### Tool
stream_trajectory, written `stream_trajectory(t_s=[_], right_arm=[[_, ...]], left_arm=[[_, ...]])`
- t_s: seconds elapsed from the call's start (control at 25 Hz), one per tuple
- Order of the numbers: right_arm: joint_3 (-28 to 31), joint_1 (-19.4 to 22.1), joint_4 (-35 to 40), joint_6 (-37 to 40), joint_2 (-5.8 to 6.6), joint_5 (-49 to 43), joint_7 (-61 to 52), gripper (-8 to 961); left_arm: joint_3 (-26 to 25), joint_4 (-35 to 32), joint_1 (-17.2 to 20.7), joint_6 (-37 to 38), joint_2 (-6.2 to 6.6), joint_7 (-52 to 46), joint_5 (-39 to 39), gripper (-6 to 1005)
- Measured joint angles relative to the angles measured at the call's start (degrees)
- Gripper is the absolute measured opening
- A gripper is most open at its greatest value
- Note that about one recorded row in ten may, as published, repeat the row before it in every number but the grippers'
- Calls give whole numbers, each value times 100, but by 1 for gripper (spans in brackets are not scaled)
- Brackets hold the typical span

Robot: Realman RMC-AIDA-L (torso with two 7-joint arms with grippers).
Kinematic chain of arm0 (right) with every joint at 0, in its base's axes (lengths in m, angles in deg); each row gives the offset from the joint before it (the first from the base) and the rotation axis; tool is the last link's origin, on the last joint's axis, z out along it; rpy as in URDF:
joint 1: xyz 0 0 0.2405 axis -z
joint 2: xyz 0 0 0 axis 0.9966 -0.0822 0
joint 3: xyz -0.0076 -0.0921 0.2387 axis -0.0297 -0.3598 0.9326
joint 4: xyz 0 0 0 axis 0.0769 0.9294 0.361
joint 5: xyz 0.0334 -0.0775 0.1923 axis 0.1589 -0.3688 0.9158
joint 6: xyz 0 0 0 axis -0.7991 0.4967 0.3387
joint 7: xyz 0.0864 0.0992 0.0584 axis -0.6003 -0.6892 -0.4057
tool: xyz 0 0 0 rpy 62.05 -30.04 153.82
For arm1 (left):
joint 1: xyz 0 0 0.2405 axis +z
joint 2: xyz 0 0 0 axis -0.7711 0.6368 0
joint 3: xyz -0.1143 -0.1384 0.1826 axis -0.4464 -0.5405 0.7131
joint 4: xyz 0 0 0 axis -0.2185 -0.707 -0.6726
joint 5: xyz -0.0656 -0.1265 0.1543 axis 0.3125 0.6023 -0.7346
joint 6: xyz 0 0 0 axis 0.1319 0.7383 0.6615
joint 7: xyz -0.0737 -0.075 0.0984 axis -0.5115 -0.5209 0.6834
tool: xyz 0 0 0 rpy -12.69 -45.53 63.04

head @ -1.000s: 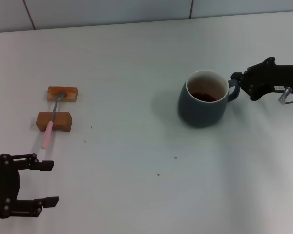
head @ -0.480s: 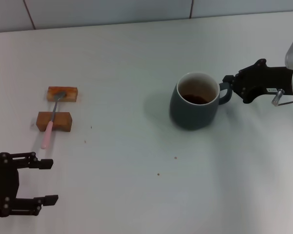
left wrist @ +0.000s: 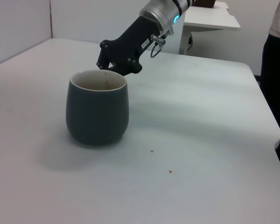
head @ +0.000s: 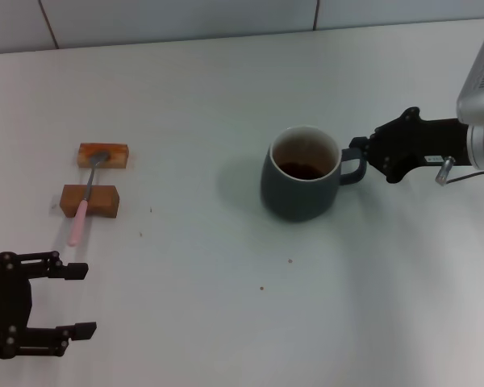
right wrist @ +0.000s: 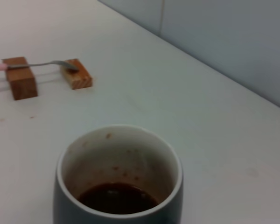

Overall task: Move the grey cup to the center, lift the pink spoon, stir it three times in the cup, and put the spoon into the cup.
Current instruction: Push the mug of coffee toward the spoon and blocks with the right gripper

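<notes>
The grey cup (head: 298,189) stands upright on the white table a little right of the middle, with dark brown liquid inside. My right gripper (head: 361,158) is shut on its loop handle from the right. The left wrist view shows the same cup (left wrist: 97,114) with the right gripper (left wrist: 113,63) behind it. The right wrist view looks down into the cup (right wrist: 117,186). The pink spoon (head: 85,197) lies across two wooden blocks at the left, bowl on the far block, pink handle toward me. My left gripper (head: 71,300) hangs open at the near left, just short of the spoon's handle.
Two brown wooden blocks (head: 102,155) (head: 89,201) carry the spoon; they also show in the right wrist view as blocks (right wrist: 19,83) (right wrist: 77,73) under the spoon (right wrist: 37,65). A tiled wall (head: 226,16) borders the table's far edge.
My right gripper has slid the cup leftward, toward the table's middle, over both steps. The left gripper, the spoon and the blocks have not moved.
</notes>
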Motion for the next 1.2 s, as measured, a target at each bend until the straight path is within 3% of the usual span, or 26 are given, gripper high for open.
stream_trajectory(t_s=[1.2], right_arm=[[-823,-400,-242,93,-32,198,9,-2]], left_arm=[[-18,0,0,0,-13,0,0,768]])
